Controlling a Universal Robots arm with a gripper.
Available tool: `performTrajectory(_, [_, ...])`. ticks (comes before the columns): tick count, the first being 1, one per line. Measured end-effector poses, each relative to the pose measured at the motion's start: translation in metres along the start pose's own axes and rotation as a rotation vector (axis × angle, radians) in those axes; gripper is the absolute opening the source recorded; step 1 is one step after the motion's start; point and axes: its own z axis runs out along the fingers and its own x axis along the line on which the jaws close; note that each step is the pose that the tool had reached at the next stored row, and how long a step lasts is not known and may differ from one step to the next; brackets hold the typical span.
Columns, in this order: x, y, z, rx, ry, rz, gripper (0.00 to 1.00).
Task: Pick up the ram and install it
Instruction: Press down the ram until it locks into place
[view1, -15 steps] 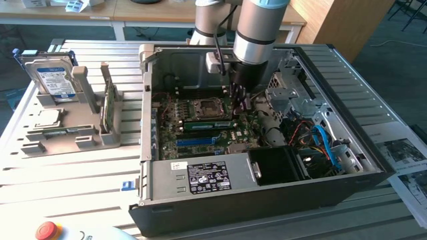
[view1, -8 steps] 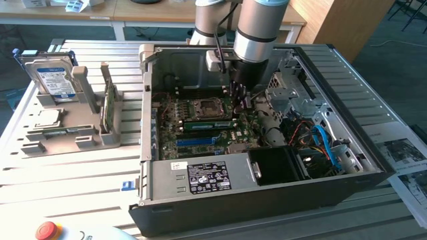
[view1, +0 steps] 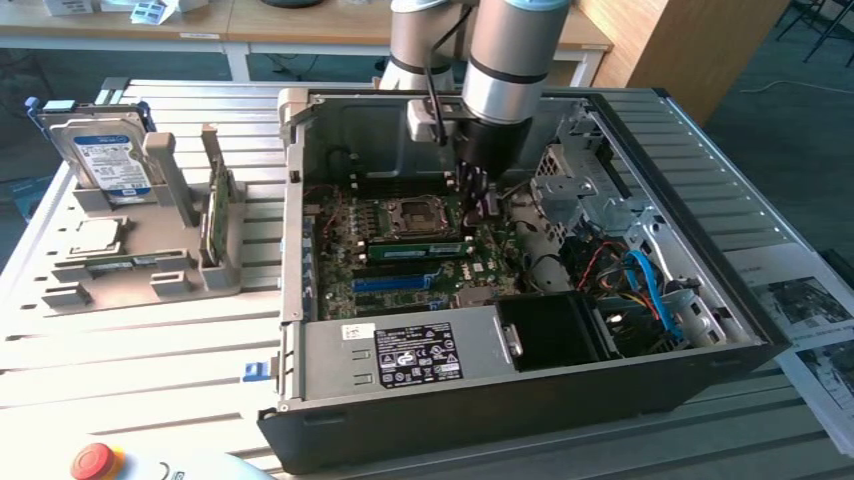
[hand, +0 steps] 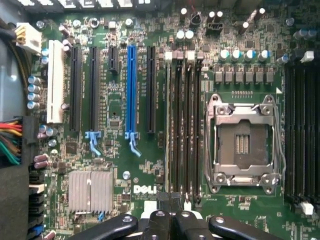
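Jaws pressed together above four black memory slots (hand: 182, 125); ram (view1: 214, 205) upright in stand (view1: 220, 272).

One open PC case (view1: 534, 390) on the bench (view1: 120, 350), one hard drive (view1: 107, 160) near its far corner, one ram stick (view1: 214, 215) upright in the holder, one CPU chip (view1: 96, 236), one empty CPU socket (hand: 243, 145), one blue slot (hand: 131, 90).

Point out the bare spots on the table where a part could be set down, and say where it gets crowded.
Bare slatted table lies in front of the grey fixture, before the red button. The strip behind the computer case is bare too. It is crowded inside the case around the gripper, and at the fixture holding the hard drive and ram.
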Motion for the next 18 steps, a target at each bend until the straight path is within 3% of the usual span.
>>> performTrajectory(18, [-0.004, 0.0579, 0.0009, 0.002, 0.0111, 0.0, 0.1])
